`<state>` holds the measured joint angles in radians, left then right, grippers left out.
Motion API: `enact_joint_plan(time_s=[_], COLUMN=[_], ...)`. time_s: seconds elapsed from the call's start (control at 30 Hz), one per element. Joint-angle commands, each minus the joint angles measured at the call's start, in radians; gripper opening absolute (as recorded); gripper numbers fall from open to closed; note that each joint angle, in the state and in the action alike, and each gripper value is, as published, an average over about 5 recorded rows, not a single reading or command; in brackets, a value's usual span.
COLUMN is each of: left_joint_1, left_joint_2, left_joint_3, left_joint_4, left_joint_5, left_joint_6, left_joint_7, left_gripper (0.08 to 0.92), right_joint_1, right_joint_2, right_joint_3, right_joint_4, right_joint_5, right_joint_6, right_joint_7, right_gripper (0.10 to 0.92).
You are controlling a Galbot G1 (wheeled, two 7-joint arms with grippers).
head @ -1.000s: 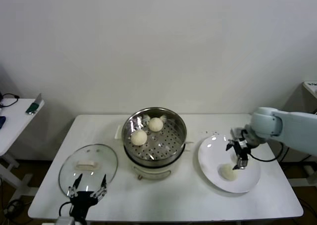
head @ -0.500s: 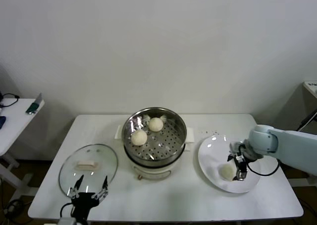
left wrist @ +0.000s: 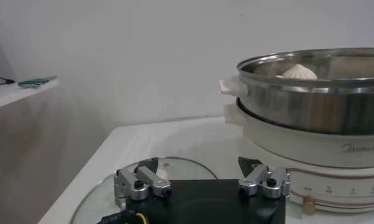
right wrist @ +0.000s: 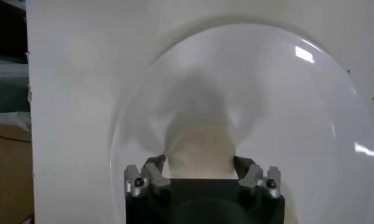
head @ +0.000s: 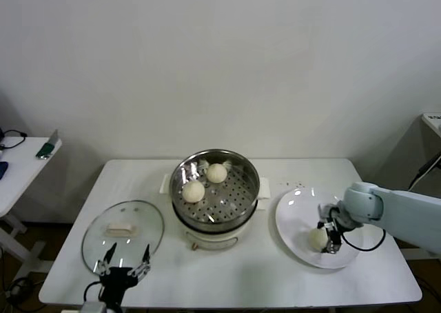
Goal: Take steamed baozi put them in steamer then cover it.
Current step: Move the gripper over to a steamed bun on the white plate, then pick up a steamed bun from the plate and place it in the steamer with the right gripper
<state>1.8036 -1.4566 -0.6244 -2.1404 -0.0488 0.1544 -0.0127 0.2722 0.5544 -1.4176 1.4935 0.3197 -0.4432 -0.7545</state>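
From the head camera we see the steamer [head: 215,197] at the middle of the white table [head: 262,271], uncovered, with two steamed baozi [head: 193,190] on its perforated tray, one toward the left and one [head: 217,173] farther back. The cover [head: 122,234] lies flat on the table to the left of the steamer, its cream bar handle up. Our left gripper [head: 124,266] hangs at the near edge of the cover, fingers spread and holding nothing. On the right a white plate [head: 296,209] carries a third baozi [head: 317,238], and our right gripper [head: 329,236] is down on the plate right against that bun's right side.

In the left wrist view the left gripper [left wrist: 202,176] stands released above the glass cover [left wrist: 101,198], with the steamer [left wrist: 314,103] beyond it and a bun [left wrist: 300,72] peeking over its rim.

In the right wrist view the right gripper [right wrist: 199,171] straddles the baozi [right wrist: 200,149] on the plate [right wrist: 296,122], a finger on either side of it; we cannot tell whether they press the bun yet.
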Motion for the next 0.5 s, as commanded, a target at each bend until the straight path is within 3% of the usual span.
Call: enact_joint_plan(time_s=[0.03,0.33,0.5], left_joint_1=[0.000,0.005,0.007], left_joint_2=[0.001,-0.001,0.000], left_joint_3=[0.001,0.000,0.002], left_joint_4=[0.000,-0.013,-0.021], left_joint_5=[0.001,0.002,0.005], left_joint_6=[-0.001,-0.003,-0.002], left_joint_7=[0.000,0.000,0.000], left_gripper=[0.823,0.823,0.823], right_joint_1=[0.069,0.668,0.857], right_joint_2=[0.001,0.142,0.288], right_joint_3=[-0.022,-0.324,-0.258], right_joint_4=[0.002,-0.041,-0.034], right_joint_5=[0.003,0.046,0.090], right_joint_6=[0.026,0.384,0.582], right_joint_7=[-0.025,-0.245,-0.341], right_gripper=[0.666,0.653,0.653])
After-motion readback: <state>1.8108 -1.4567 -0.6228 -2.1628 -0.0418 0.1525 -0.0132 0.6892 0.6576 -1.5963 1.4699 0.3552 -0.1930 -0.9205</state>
